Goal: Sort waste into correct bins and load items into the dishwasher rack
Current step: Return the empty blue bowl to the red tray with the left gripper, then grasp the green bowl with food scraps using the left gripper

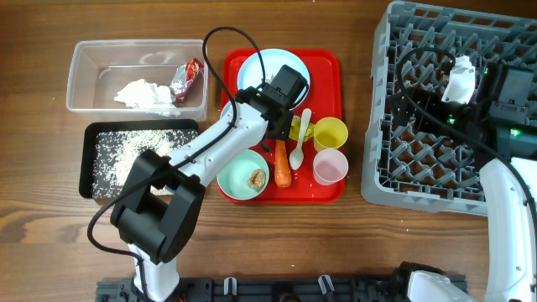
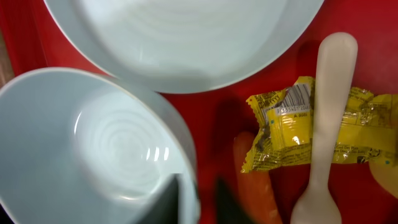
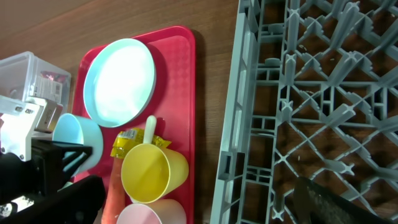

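1. Grey pegged plastic dishwasher rack (image 1: pixel 419 180) stands well to the right of the left end effector (image 2: pixel 199 202). The right end effector (image 1: pixel 460 82) hangs wide open above it.
2. Pale blue round bowl (image 2: pixel 93 143): its rim sits between the left jaws, which are narrowly parted; whether they grip it cannot be told. The step calls for a square pinch on the rim and a straight lift, clear of the pale blue round plate (image 2: pixel 180 37) touching it just ahead.

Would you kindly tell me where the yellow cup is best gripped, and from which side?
Probably its rim, from above: the yellow cup stands upright, mouth open, so one finger can go inside, one outside. Take the rim's far right, away from the pink cup and the white spoon close beside it.
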